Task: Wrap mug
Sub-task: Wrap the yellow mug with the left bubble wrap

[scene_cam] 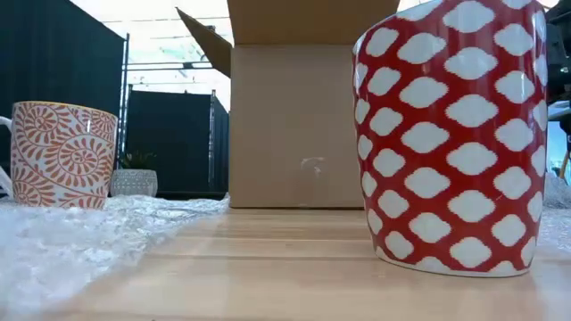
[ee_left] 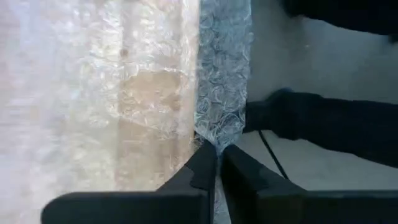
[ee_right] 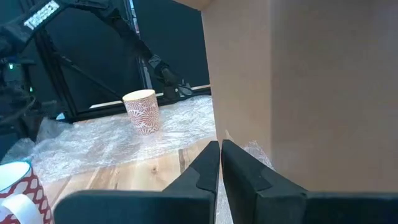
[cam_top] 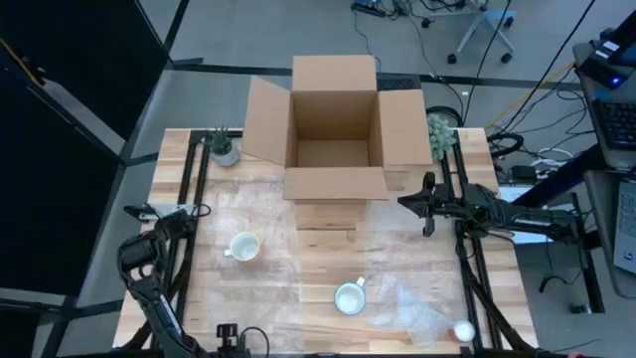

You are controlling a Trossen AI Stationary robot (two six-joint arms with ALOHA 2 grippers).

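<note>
High view: the orange-patterned mug (cam_top: 243,247) stands left of centre on bubble wrap (cam_top: 253,214), whose edge the left gripper (ee_left: 217,152) pinches, while the right gripper (ee_right: 219,149) (fingers pressed together) waits beside the cardboard box (cam_top: 336,129).

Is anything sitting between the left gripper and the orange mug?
Nothing visible does. The left gripper is at the table's front edge, shut on the bubble wrap; the orange mug stands on that wrap, nothing between them.
</note>
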